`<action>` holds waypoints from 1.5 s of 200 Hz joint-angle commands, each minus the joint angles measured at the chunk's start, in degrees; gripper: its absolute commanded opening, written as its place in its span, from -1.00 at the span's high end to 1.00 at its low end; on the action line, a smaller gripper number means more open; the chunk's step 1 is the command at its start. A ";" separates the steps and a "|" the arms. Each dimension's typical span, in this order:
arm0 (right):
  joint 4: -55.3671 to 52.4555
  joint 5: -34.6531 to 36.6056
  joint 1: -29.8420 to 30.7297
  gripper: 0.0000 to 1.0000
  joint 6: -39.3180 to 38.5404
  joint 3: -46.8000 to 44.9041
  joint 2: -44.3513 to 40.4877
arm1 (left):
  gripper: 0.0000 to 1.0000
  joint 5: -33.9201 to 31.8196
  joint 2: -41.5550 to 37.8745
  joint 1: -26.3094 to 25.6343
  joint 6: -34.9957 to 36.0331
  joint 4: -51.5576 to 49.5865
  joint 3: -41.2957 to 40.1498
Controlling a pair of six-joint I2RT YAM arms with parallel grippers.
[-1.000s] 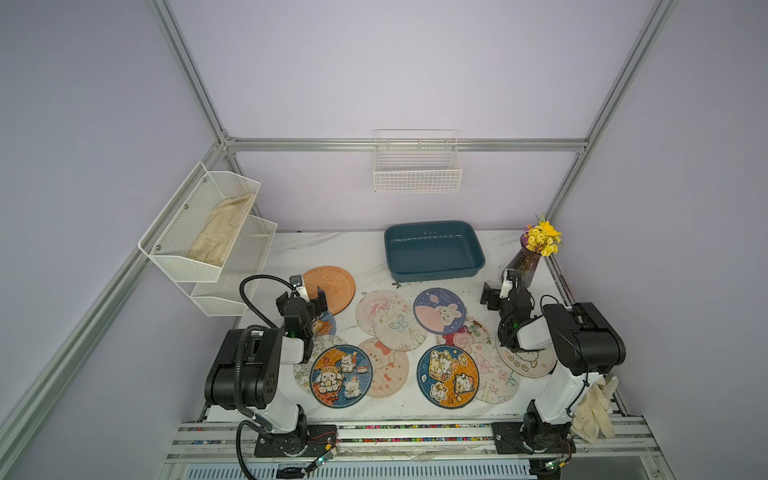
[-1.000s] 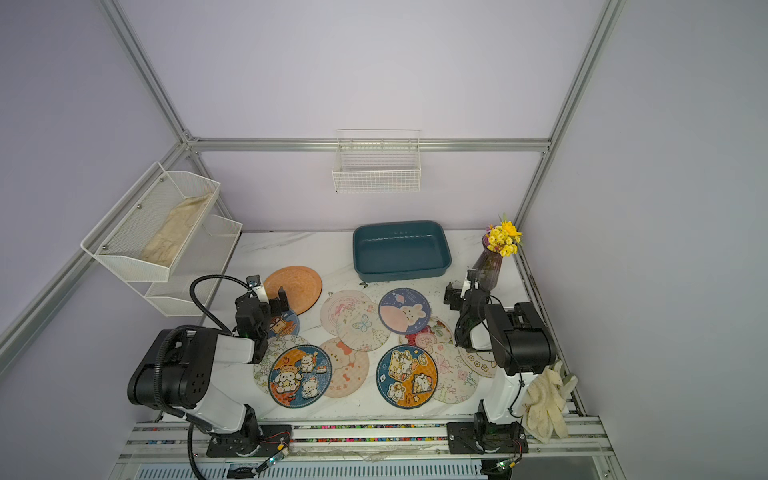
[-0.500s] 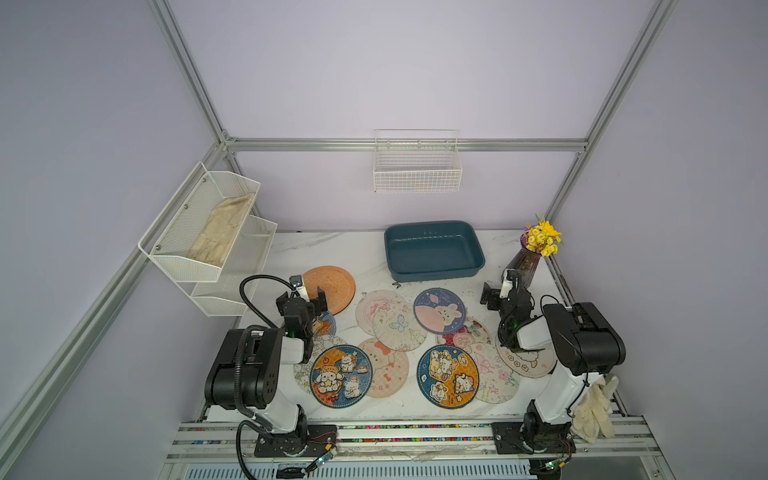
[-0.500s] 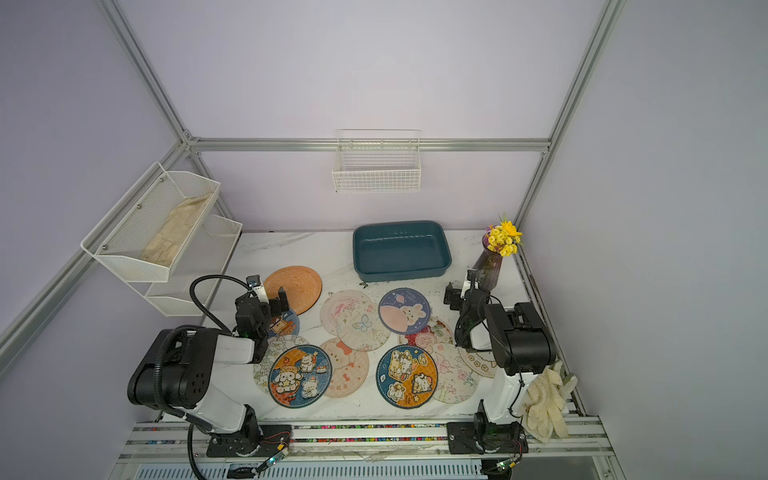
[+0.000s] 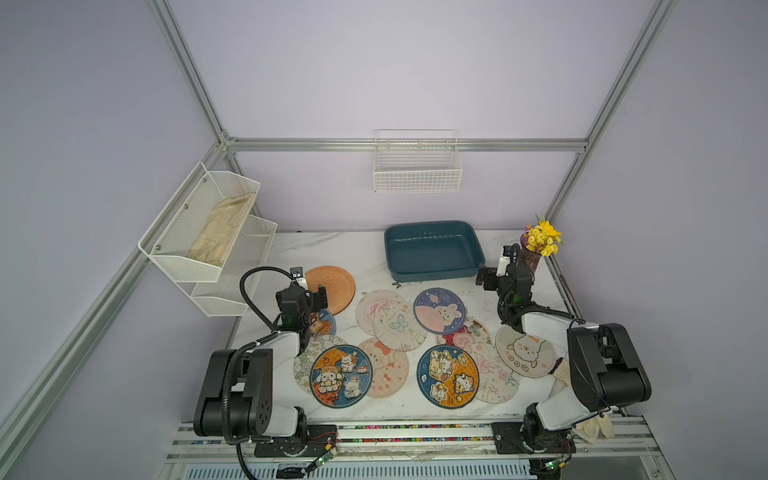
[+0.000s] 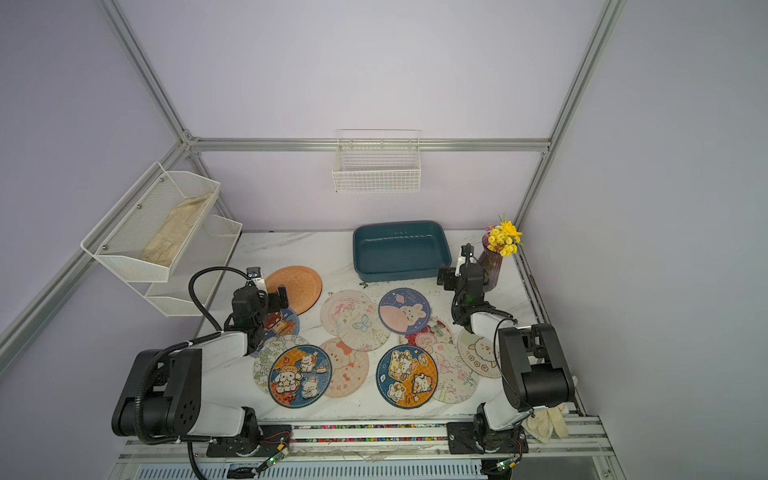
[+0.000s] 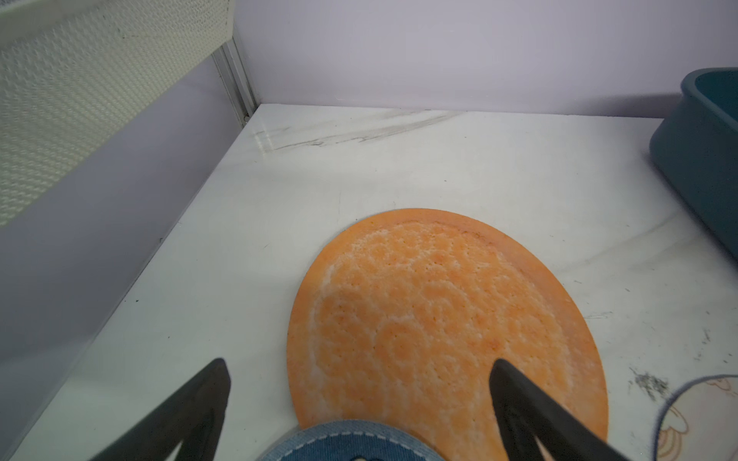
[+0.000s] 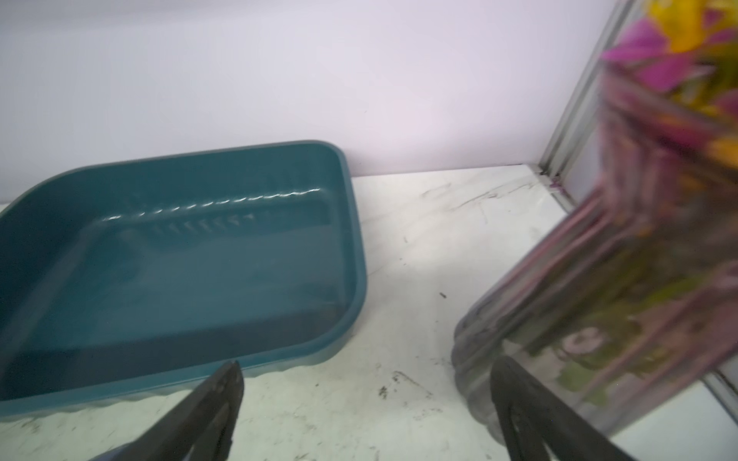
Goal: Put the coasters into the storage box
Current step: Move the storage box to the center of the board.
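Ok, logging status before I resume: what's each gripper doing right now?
Left gripper: open, holding nothing.
Right gripper: open, holding nothing.

arms (image 5: 237, 386): black-and-white shells | black ribbed cable (image 5: 248, 291) | dark tapered fingers (image 7: 191, 407)

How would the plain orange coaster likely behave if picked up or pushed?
The orange coaster lies thin and flush on the smooth table, so pinching its edge is probably hard; pushed, it likely slides. Its bumpy face should resist slipping.
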 commanded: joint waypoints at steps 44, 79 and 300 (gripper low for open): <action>-28.96 0.38 7.61 -0.95 -0.10 23.00 12.00 | -1.00 5.69 -3.78 -0.86 -6.31 -12.10 9.15; -37.51 -0.51 10.80 -0.95 0.14 37.14 21.72 | -1.00 7.53 -3.04 -2.27 -9.23 -15.32 11.79; -51.70 -8.38 18.25 -0.95 10.50 62.25 37.28 | -1.00 7.01 -0.09 -8.57 -11.27 -21.71 18.59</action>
